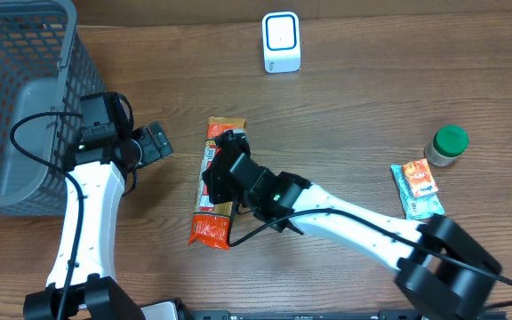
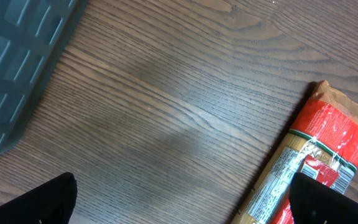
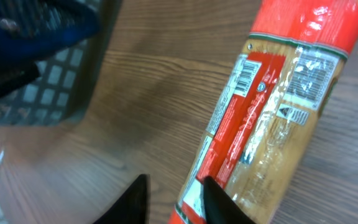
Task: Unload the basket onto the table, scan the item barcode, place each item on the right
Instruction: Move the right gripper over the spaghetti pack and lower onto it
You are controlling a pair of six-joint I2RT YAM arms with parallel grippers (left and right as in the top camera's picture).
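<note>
Table [image 1: 354, 107]: wood-grain top, all items on it.

Basket [image 1: 25, 107]: grey mesh, far left edge. Interior not readable.

Left gripper [image 1: 154, 142]: beside the basket wall, near the packet's upper end but apart from it. Jaws fully spread, nothing between them, mostly bare wood below in the left wrist view.

Right gripper [image 3: 174, 186]: over the middle of the pasta packet [image 1: 210, 229]. Jaws part-way closed with a gap showing. One finger overlaps the packet's long edge and the other is over wood. No grip is made.

Pasta packet: long, red and clear film, lying flat near table centre, long axis running roughly toward the scanner [image 1: 281, 42]. The scanner is a small white unit at the far edge, well apart from the packet.

Sachet [image 1: 416, 188] and green-lidded jar [image 1: 447, 147]: right side, near each other, clear of both arms.

Barcode [image 3: 246, 76]: on the white label strip along the packet's side, facing up.

Risks, as judged:
- Jaws are still above the packet, not set on it. A pinch on loose film could slip or tear on lifting.
- Off-centre hold on a long packet: the free end droops or swings, so the barcode may tilt away from the scanner window.
- Fingers look close to the label strip. If they cover the barcode, there is no read.
- Rigid contents may crack under a hard squeeze.
</note>
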